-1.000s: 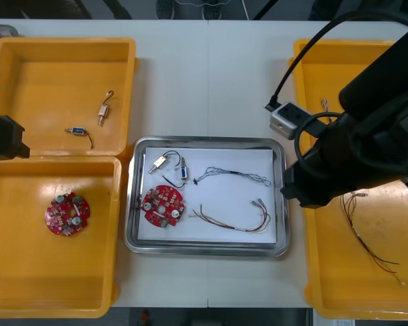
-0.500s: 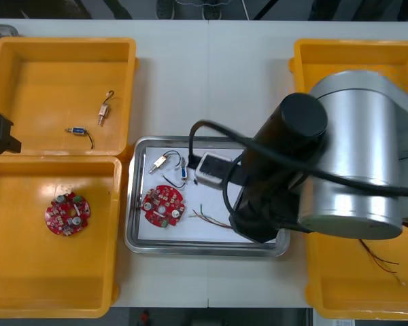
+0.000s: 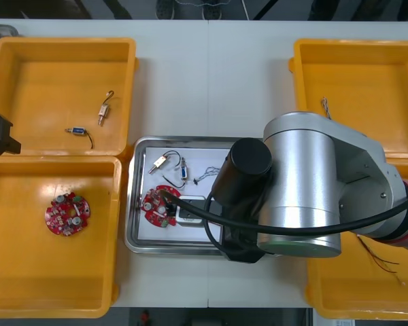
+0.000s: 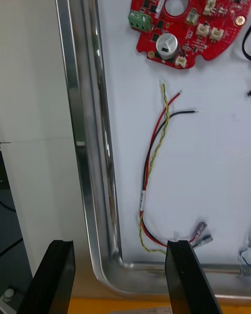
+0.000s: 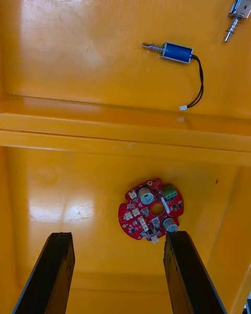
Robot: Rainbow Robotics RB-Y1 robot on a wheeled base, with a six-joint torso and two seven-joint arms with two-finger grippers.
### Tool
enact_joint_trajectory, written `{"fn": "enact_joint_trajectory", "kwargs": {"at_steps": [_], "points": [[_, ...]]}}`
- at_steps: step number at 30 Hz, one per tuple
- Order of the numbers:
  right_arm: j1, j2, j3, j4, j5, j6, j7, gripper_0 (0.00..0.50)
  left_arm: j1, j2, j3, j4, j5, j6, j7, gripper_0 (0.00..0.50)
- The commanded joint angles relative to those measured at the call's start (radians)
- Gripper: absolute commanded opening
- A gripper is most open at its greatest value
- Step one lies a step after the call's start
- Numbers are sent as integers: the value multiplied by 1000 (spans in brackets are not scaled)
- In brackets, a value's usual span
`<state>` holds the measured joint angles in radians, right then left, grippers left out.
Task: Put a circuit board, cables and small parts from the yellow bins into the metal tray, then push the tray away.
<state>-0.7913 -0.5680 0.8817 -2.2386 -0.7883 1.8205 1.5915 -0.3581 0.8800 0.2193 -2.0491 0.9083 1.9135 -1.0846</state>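
Looks like the push step. Already in metal tray (image 3: 132, 239): circuit board (image 4: 185, 15), red and yellow cable (image 4: 156, 152). Right claw (image 4: 117, 247) open over tray's near right corner. Left claw (image 5: 117, 238) open, parked over yellow bins (image 3: 54, 163). Next, probably: brace on near rim, shove away.

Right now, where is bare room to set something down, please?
Free: the far left bin left of its small metal parts; the near left bin around its circuit board, under the left gripper. Crowded: the tray, board and cables inside, right gripper open over its corner.
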Motion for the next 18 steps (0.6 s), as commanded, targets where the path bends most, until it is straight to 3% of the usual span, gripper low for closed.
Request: {"fn": "enact_joint_trajectory", "kwargs": {"at_steps": [1, 18], "points": [[-37, 43, 63, 25, 29, -58, 33, 500, 21, 36, 32, -16, 8, 6, -86, 500], [-48, 82, 252, 177, 119, -216, 33, 500, 22, 36, 34, -17, 11, 6, -89, 500]]}}
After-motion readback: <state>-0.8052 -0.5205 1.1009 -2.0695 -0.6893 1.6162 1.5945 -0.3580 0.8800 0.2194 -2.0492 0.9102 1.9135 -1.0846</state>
